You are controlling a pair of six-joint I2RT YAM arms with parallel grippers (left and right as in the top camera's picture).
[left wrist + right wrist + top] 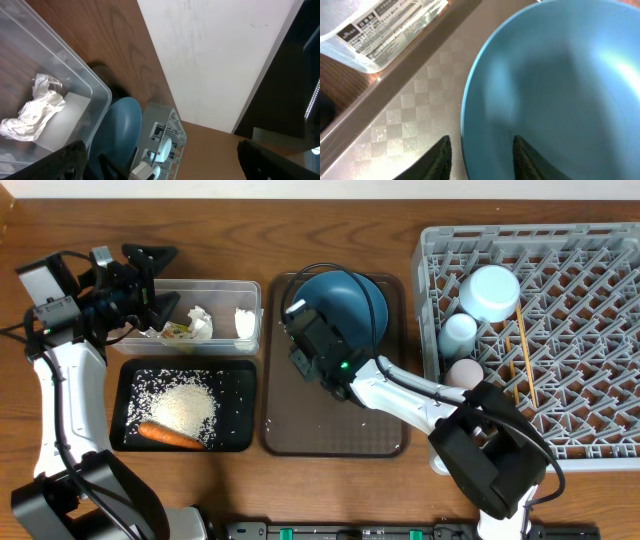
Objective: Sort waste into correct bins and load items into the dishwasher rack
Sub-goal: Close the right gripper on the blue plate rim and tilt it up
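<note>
Nearest the robot, black tray (116, 405) holds loose rice (185, 405) and carrot (170, 436), so food waste looks sorted. Beside it, brown serving tray (330, 420) is bare at the near end, with the blue plate (560, 90) at its far end.

Right gripper (482, 160) is on the plate's left rim. Fingers are part-closed and straddle the edge, one outside over the tray, one over the plate's inner face. Cannot tell if they actually pinch it, since a sliver of tray shows beside the rim.

Further out, clear tub (220, 285) has paper wads (200, 323) and snack wrapper (175, 330) inside. Left gripper (158, 280) hovers at the tub's left end, fingers wide apart, holding nothing.

Dishwasher rack (600, 410) on the right already carries pale blue bowl (490, 290), blue cup (459, 330), pink cup (463, 373) and chopsticks (520, 355).

Step in hand, as a judgement: loading the plate, the last item outside the rack. Next move needs a firm clamp on the rim. Then lift clear of the tray lip, carry right, and slot it on edge between pegs, missing the cups.
</note>
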